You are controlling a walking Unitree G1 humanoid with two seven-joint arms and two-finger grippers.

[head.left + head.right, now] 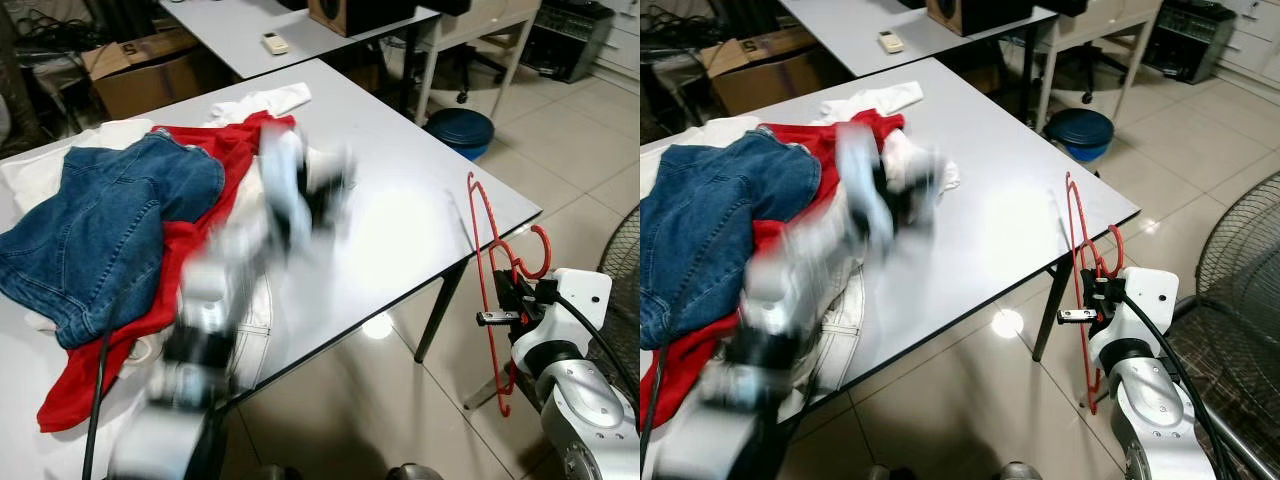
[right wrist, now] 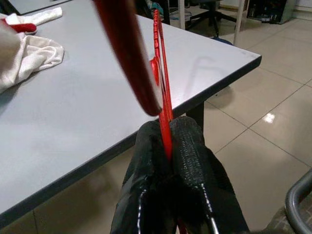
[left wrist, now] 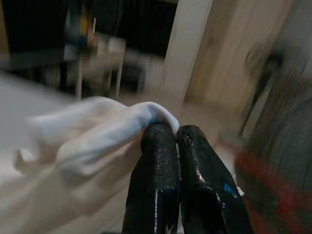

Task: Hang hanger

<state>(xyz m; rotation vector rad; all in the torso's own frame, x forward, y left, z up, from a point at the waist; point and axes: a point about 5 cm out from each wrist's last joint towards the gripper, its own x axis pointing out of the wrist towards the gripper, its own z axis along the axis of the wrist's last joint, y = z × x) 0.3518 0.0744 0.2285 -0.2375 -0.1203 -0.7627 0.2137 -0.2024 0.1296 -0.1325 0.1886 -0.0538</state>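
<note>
Red hanger [image 1: 487, 262] off the table's [image 1: 400, 190] right corner, pinched upright in the right gripper [image 2: 168, 141]. Left gripper [image 3: 176, 134] (blurred in the eye views) over the table's middle, fingers clamped on white cloth [image 3: 92, 141], beside jeans [image 1: 100, 235] and red garment [image 1: 215, 150].

From our head, both eyes look forward and down over the bench [image 1: 400, 190], sharing its corner and the tiled floor [image 1: 1200, 170]. Our left wrist camera sits close behind its end effector [image 3: 176, 134]; the right wrist camera faces the bench edge.
</note>
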